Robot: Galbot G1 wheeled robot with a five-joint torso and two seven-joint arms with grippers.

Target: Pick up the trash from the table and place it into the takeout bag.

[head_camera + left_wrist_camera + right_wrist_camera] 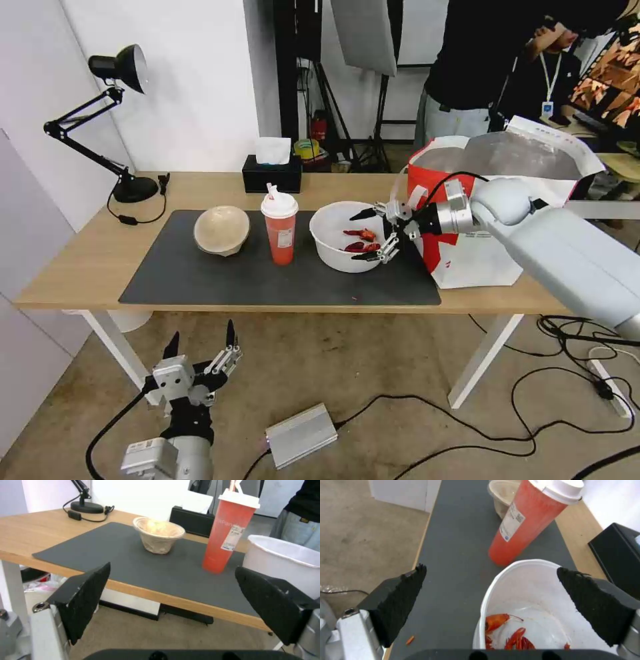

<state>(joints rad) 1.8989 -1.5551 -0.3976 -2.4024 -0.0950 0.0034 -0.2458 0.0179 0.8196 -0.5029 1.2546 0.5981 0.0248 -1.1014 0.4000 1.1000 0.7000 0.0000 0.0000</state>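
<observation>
1. Left gripper [200,347] hangs in front of the table [80,267], fingers spread, holding nothing.
2. Paper bowl [222,229] sits on the grey mat [200,280]; beside it the red cup [279,228] stands upright, long axis vertical.
3. White bowl [333,250] of red scraps opens upward; the right gripper [377,235], spread wide, straddles its rim on the side towards the takeout bag [480,260]. A one-sided pinch could tip it, I reckon, spilling scraps.

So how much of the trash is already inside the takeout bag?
None so far. The white bowl, red cup and beige bowl all stand on the table. The right gripper has its jaws open at the white bowl's rim. The left gripper waits in front of the table edge. The takeout bag stands open.
</observation>
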